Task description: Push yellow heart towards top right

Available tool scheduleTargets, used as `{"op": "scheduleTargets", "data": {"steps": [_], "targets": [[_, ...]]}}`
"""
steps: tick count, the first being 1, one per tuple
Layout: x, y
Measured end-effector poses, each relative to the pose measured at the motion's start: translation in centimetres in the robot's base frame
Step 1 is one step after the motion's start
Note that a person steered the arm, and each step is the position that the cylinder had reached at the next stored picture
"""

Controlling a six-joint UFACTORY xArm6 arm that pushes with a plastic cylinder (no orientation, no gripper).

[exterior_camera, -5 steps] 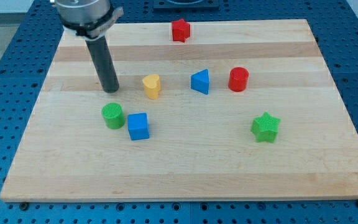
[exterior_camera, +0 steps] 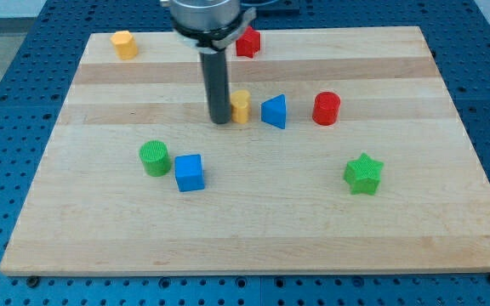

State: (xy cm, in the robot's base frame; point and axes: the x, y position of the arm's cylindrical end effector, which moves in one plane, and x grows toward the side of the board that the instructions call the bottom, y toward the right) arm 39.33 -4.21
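The yellow heart [exterior_camera: 242,107] sits near the board's middle, partly hidden on its left by the rod. My tip [exterior_camera: 219,121] rests on the board right against the heart's left side. A blue triangle [exterior_camera: 274,112] lies just to the heart's right, almost touching it. A red cylinder [exterior_camera: 326,109] stands further right.
A red star [exterior_camera: 247,41] sits at the top, partly behind the rod. A yellow block [exterior_camera: 124,44] is at the top left. A green cylinder [exterior_camera: 154,158] and blue cube [exterior_camera: 189,172] are lower left; a green star [exterior_camera: 363,173] is lower right.
My tip has moved right, from well left of the heart to touching it. The heart has shifted right, close to the blue triangle. The yellow block at top left is now uncovered.
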Motion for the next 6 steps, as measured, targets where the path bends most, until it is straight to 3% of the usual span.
{"op": "scheduleTargets", "data": {"steps": [4,6], "targets": [[-6.5,11.7],[-10.0,12.1]]}}
